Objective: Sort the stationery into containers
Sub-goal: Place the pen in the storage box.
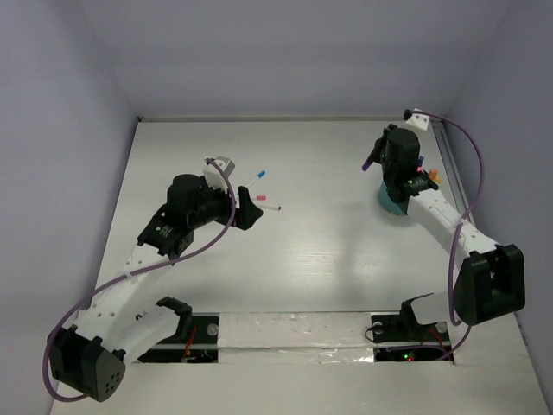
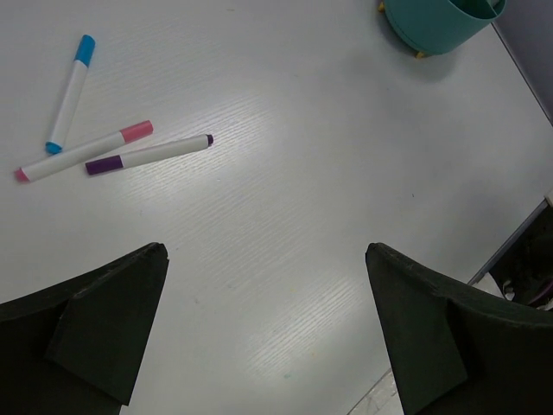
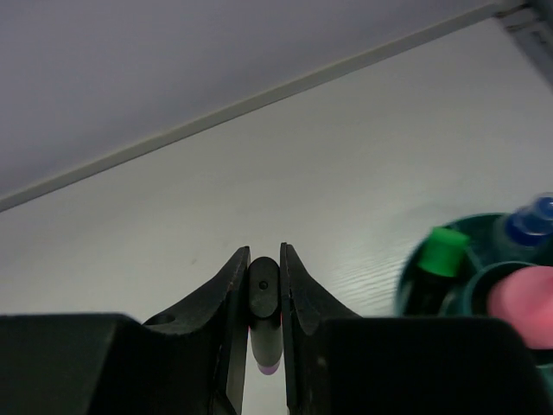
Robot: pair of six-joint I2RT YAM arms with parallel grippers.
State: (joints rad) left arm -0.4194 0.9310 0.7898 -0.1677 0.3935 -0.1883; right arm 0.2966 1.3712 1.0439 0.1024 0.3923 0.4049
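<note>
Left gripper [image 2: 266, 252]: jaws wide, nothing held, above table [image 2: 328, 173].
Right gripper [image 3: 263, 259]: clamped on dark marker [image 3: 264, 318], near teal holder [image 3: 413, 278].
Blue-capped marker [image 2: 69, 93], pink-capped marker [image 2: 85, 152], purple-capped marker [image 2: 149, 154]: loose on table, well apart from holder.

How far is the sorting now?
Done: a green-capped item, a blue-topped item and a pink piece sit in the teal holder. In hand: the right gripper is shut on a dark pen. Left: blue-capped marker, pink-capped marker and purple-capped marker lie on the table; the left gripper is open.
</note>
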